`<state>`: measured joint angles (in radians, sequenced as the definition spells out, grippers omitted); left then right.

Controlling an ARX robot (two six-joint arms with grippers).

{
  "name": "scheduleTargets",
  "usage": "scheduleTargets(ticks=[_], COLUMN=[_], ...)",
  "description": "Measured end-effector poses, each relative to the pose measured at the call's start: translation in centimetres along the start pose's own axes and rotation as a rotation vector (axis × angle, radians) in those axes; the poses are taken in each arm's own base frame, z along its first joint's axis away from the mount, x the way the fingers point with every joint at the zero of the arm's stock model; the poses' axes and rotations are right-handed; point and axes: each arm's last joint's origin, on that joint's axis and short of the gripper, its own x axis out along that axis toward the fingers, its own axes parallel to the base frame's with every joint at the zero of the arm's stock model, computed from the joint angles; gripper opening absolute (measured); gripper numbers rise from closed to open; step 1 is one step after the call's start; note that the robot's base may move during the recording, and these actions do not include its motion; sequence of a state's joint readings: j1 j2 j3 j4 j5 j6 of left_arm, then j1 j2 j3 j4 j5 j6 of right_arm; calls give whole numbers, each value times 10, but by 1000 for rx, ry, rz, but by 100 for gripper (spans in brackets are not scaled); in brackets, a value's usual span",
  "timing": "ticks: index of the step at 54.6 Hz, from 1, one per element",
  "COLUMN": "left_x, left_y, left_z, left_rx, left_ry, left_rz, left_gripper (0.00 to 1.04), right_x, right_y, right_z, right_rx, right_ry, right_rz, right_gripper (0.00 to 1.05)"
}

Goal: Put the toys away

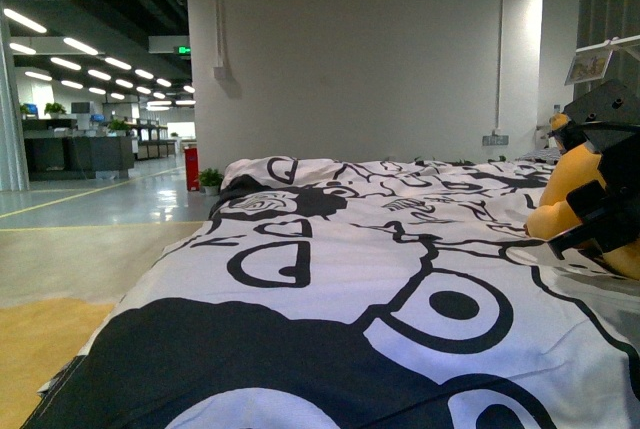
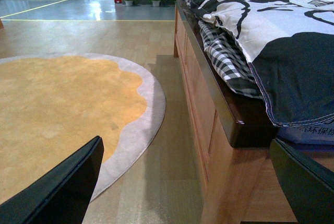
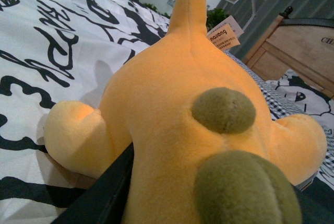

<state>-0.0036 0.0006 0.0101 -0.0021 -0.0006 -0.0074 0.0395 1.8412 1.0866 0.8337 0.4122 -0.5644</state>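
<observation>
An orange-yellow plush animal (image 1: pixel 572 196) is at the far right edge of the front view, just above the black-and-white patterned duvet (image 1: pixel 380 279). My right gripper (image 1: pixel 600 219) is shut on it. In the right wrist view the plush (image 3: pixel 172 109) fills the picture, with olive-green spots on its back and a paper tag (image 3: pixel 224 36) near its far end; dark fingers (image 3: pixel 104 198) press its sides. My left gripper (image 2: pixel 193 182) is open beside the bed, low over the floor, with nothing between its black fingers (image 2: pixel 62 187).
The wooden bed frame (image 2: pixel 209 109) stands close by the left gripper. A round yellow rug (image 2: pixel 62 109) with a grey border lies on the wood floor. A wooden headboard (image 3: pixel 284 51) and pillow (image 3: pixel 302 93) lie beyond the plush. A white wall (image 1: pixel 360 59) stands behind the bed.
</observation>
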Motion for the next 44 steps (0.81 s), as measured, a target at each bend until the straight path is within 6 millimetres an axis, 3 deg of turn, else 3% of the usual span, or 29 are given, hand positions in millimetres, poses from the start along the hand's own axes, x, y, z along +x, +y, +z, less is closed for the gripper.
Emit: scheduleTargets(ticks=[4, 11, 24, 34, 44], left_x=[0, 0, 0, 0, 0], left_y=[0, 0, 0, 0, 0], left_z=[0, 0, 0, 0, 0], left_rx=[0, 0, 0, 0, 0], left_ry=[0, 0, 0, 0, 0], left_rz=[0, 0, 0, 0, 0], left_gripper=[98, 98, 98, 98, 98], right_x=[1, -1, -19, -67, -117], right_y=[-3, -13, -36, -61, -78], right_z=[3, 10, 40, 80, 94], right_rx=[42, 142, 297, 421, 483], right_ry=[-1, -27, -127, -279, -357], right_rz=[51, 143, 348, 575, 731], right_gripper=[27, 13, 8, 7, 7])
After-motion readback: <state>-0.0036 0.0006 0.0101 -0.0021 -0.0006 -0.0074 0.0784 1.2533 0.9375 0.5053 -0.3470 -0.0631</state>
